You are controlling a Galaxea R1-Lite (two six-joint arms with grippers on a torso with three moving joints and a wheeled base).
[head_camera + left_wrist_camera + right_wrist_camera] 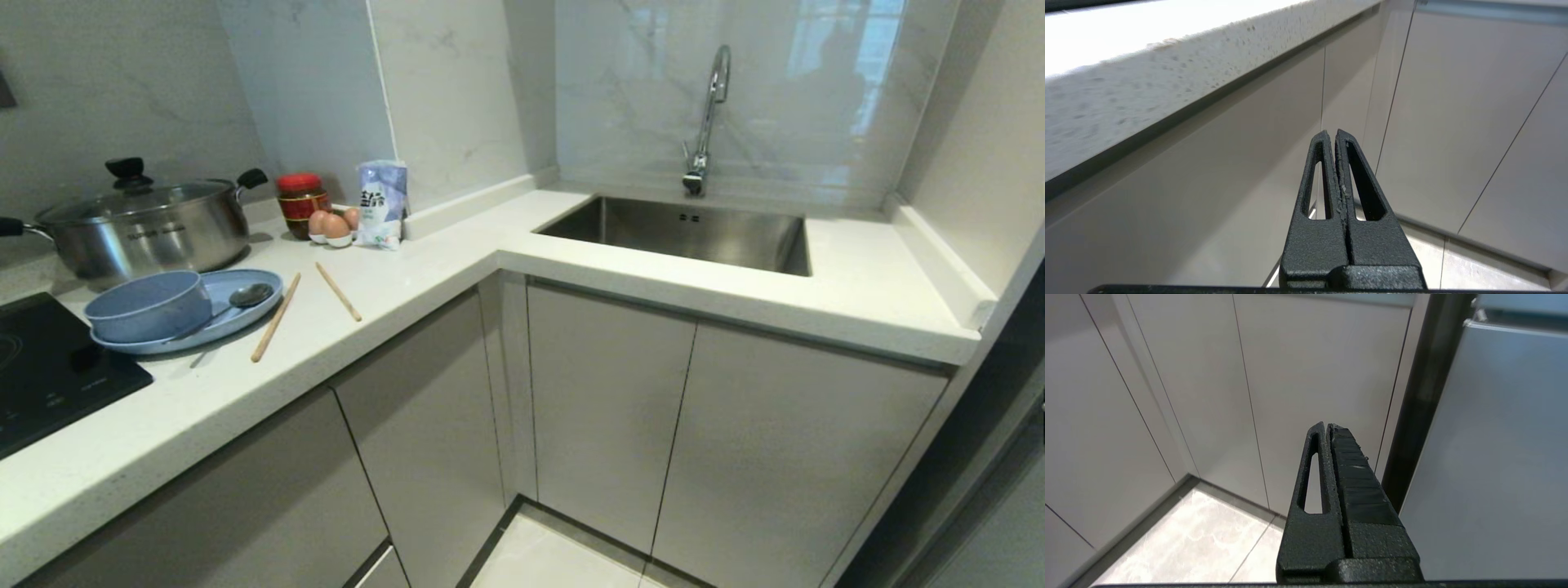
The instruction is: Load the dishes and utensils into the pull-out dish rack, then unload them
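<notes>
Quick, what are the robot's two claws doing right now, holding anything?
Left gripper: shut, empty, down by the cabinet fronts below the countertop.
Right gripper: shut, empty, also low by the cabinet fronts.

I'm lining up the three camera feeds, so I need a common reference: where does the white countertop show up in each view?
Head view: the countertop runs in an L from lower left to right, holding the sink.
Left wrist view: its speckled front edge crosses the upper left.
Right wrist view: not in it.
Shared landmark: the pale grey cabinet fronts.
</notes>
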